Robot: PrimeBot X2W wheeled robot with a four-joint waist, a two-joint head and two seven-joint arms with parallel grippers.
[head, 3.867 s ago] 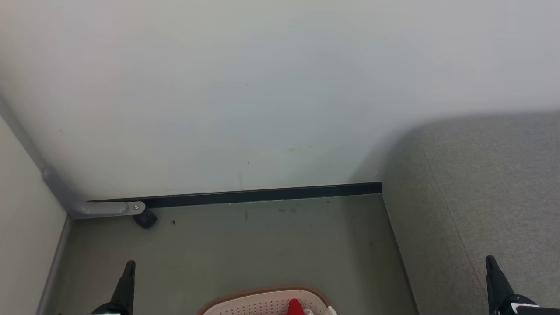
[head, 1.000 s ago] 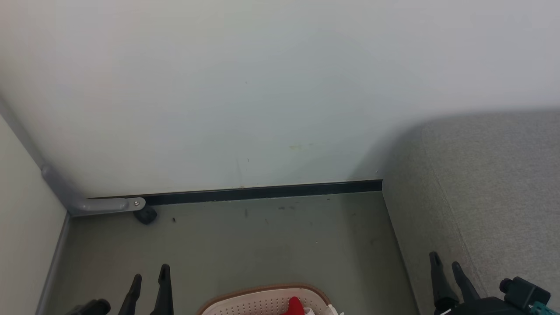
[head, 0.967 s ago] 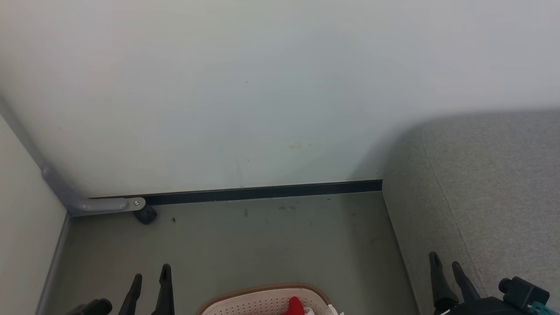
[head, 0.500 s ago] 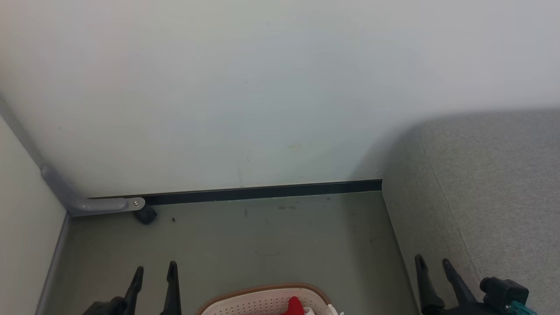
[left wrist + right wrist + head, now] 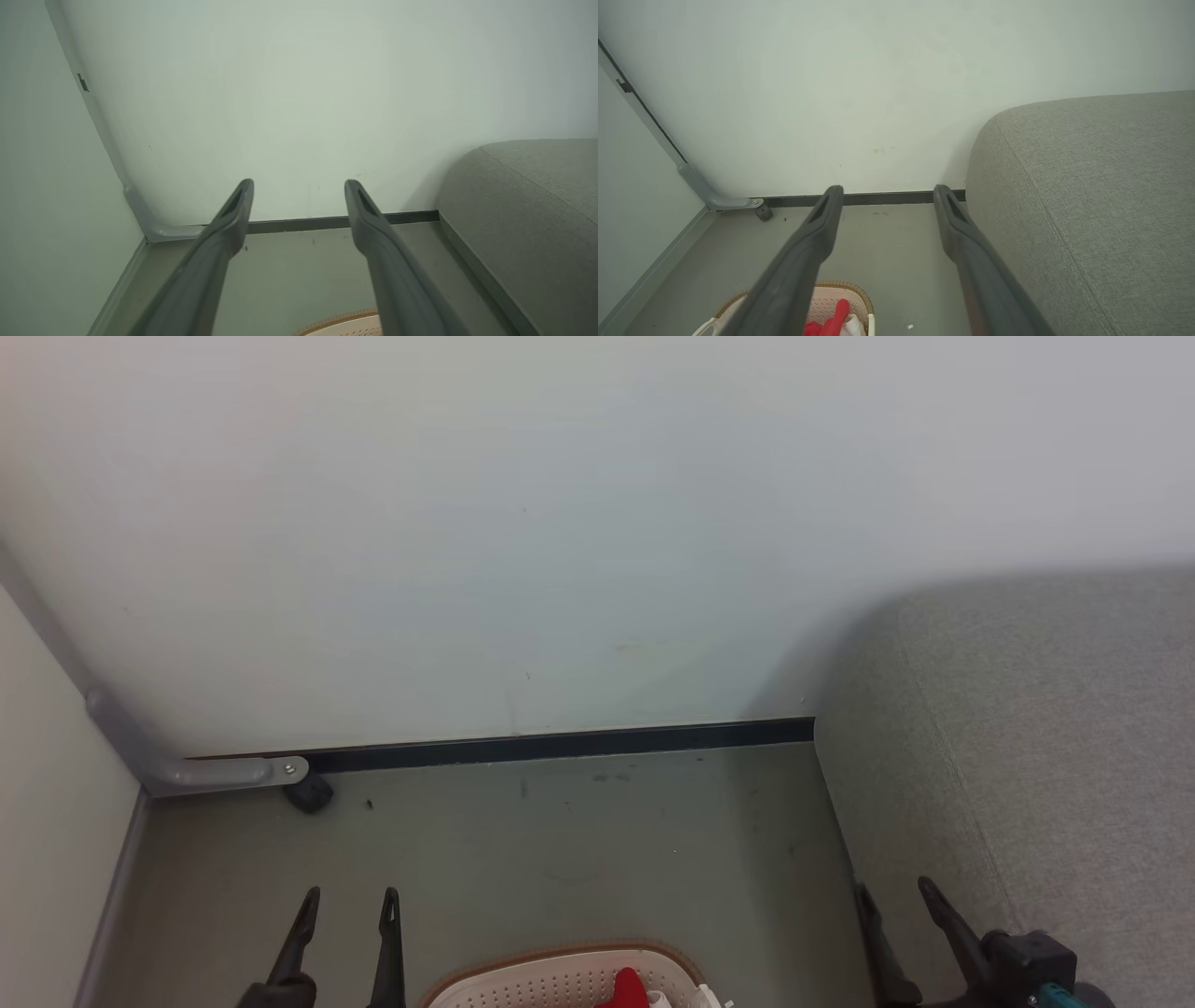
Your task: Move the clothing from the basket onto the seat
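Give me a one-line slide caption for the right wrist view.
Open right end effector above the floor, red clothing lying in the basket below it, grey seat alongside.

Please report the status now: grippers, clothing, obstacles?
Left gripper open, empty. Right gripper open, empty. Red clothing lies in the basket, beside the seat. No obstacle seen between them.

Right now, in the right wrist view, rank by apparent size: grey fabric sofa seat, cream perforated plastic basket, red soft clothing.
1. grey fabric sofa seat
2. cream perforated plastic basket, partly hidden
3. red soft clothing
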